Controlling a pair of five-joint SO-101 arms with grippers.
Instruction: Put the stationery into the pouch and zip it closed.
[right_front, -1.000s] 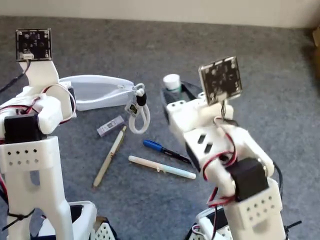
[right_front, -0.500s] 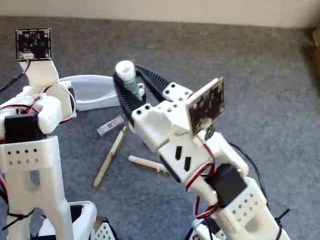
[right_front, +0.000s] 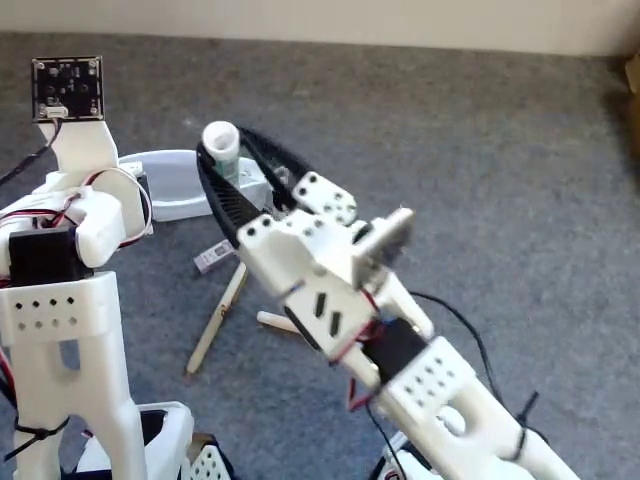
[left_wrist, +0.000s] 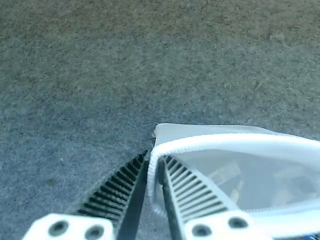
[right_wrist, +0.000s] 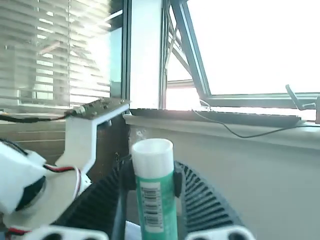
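Observation:
My right gripper (right_front: 224, 150) is shut on a glue stick (right_front: 221, 146) with a white cap and green body, held up just above the near end of the translucent white pouch (right_front: 172, 178). In the right wrist view the glue stick (right_wrist: 154, 192) stands upright in my right gripper (right_wrist: 151, 172). My left gripper (left_wrist: 155, 155) is shut on the pouch rim (left_wrist: 235, 142), and loose items show through the pouch wall. A beige pen (right_front: 218, 315), a small grey eraser (right_front: 210, 257) and part of a white pen (right_front: 272, 320) lie on the carpet.
The right arm (right_front: 330, 290) stretches across the middle and hides what lies under it. The left arm (right_front: 70, 260) stands at the left edge. Bare grey carpet (right_front: 480, 150) extends to the right and far side.
The right arm swung left with the glue stick, from the centre right to above the pouch's near end. It now covers the blue pen and the zipper loop. The left arm stayed still.

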